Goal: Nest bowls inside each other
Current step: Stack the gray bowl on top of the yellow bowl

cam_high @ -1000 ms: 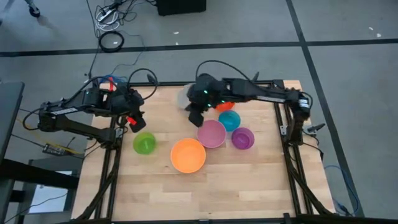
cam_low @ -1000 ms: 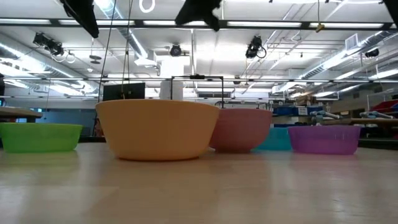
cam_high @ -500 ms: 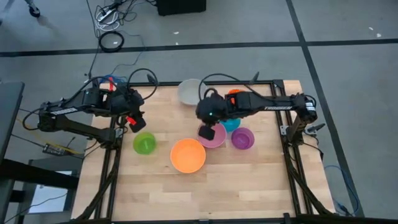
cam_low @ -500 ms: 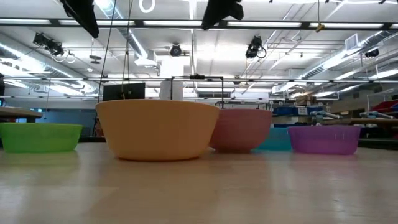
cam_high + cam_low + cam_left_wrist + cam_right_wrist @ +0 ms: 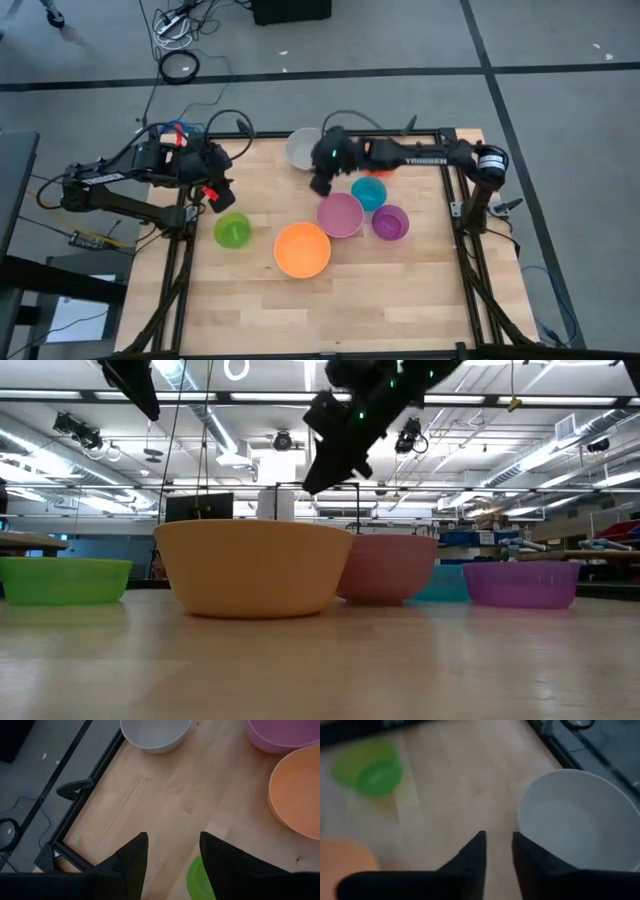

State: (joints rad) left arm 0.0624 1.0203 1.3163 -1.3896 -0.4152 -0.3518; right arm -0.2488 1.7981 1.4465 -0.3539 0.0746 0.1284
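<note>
Several bowls stand upright on the wooden table: green [image 5: 232,230], light orange [image 5: 302,250], pink [image 5: 340,215], teal-blue [image 5: 368,193], purple [image 5: 390,222] and grey-white [image 5: 303,148] at the far edge. A sliver of the red-orange bowl [image 5: 377,172] shows beside my right arm. My right gripper [image 5: 497,845] hovers open above bare wood, just beside the grey-white bowl [image 5: 575,820] and far of the pink one, holding nothing. My left gripper [image 5: 172,850] hangs open above the table's left side, over the green bowl's [image 5: 200,880] far rim.
Black frame rails [image 5: 185,250] run along the table's left and right sides. Bare wood [image 5: 330,310] fills the near half of the table. Cables [image 5: 180,65] lie on the floor beyond the far edge.
My right gripper swung out over the pink bowl, then came back toward the far edge beside the grey-white bowl and sank lower; in the low view it now hangs well below the top of the picture. The bowls have kept their places.
</note>
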